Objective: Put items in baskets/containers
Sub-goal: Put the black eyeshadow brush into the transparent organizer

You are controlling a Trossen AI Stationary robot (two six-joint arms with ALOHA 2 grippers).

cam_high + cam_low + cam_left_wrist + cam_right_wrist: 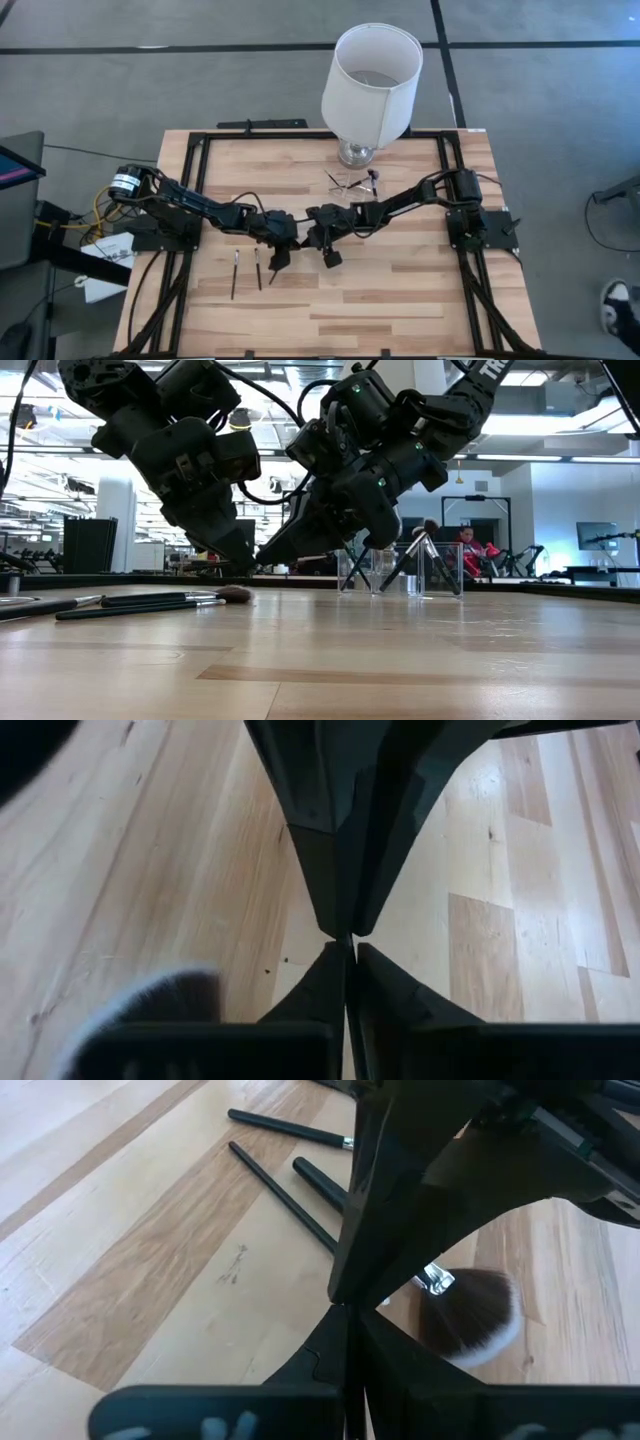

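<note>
Three dark brushes lie flat on the wood left of centre (234, 272) (130, 600) (280, 1192). The one with the wide grey head (470, 1315) (237, 594) lies closest to my grippers. The clear tray (350, 181) (400, 570) stands near the lamp base, with a few brushes leaning inside it. My left gripper (238, 563) (348, 970) points down, shut, just above the wide brush head. My right gripper (263, 556) (346, 1342), also shut, slants down toward the table's left. Its tips meet the left gripper's tips almost end to end. I see nothing held between either pair of fingers. My left gripper and my right gripper stand tip to tip above the table. I cannot tell whether the tips touch each other. Nor can I tell whether the right gripper touches the wide brush handle (320, 1180) that passes behind its fingers.
A big white lampshade on a glass base (370, 75) stands at the far edge, just behind the tray. A black frame (200, 135) borders the table. Bare wood lies to the near right (400, 290). People sit in the room beyond (465, 545).
</note>
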